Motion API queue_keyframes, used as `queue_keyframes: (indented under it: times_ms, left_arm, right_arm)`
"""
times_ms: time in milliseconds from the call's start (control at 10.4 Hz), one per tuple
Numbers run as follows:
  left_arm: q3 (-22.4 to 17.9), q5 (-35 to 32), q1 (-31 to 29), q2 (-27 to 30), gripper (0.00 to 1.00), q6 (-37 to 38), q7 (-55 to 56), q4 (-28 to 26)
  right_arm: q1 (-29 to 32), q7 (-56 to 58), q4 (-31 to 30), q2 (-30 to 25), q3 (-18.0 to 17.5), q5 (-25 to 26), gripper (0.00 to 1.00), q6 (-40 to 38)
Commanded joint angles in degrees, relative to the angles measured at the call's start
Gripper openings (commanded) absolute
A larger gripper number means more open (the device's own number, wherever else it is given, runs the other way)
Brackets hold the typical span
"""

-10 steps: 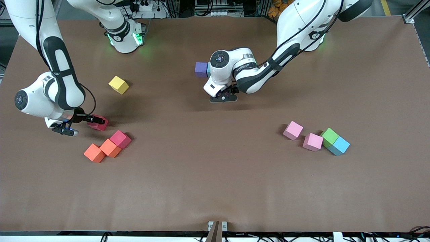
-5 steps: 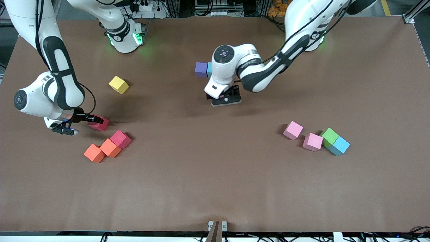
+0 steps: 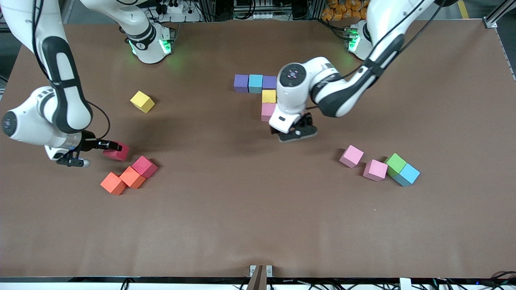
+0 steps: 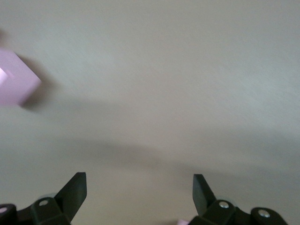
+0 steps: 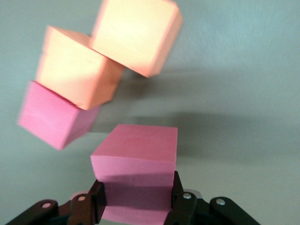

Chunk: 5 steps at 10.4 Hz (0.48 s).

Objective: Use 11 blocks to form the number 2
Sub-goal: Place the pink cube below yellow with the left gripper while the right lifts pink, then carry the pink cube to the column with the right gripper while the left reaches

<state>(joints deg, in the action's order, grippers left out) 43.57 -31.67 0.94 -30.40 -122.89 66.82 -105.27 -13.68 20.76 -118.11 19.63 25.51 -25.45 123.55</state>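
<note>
My right gripper is shut on a crimson block, low at the right arm's end of the table; its fingers clamp two sides of the block. Beside it lie another crimson block and two orange blocks. A partial number 2 stands mid-table: a purple, sky-blue, purple row, then yellow and pink below. My left gripper hangs open and empty beside that pink block, over bare table.
A loose yellow block lies toward the right arm's end. Two pink blocks, a green one and a sky-blue one cluster toward the left arm's end. A pink block shows in the left wrist view.
My right gripper has shut on the crimson block. The left arm has drawn away from the row, uncovering the purple, yellow and pink blocks.
</note>
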Motion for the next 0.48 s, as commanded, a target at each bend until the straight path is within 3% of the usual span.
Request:
queue_keyframes:
  times_ms: [0, 193, 386]
  left_arm:
    - [1.7, -0.1, -6.1, 2.5, 1.00, 1.2, -10.6, -2.0]
    - [1.7, 0.5, -10.8, 4.4, 1.00, 4.5, -24.7, -2.8]
    - [1.6, 6.0, -16.7, 7.4, 1.00, 4.8, -40.3, -5.1]
  right_arm:
    - [-1.9, -5.3, 3.5, -3.8, 0.0, 4.7, 0.39, -5.6]
    - [-6.0, -12.3, 7.7, -4.4, -0.8, 5.8, 0.39, -10.5]
    - [-8.5, -15.9, 8.9, -4.9, -4.2, 5.8, 0.40, -10.6]
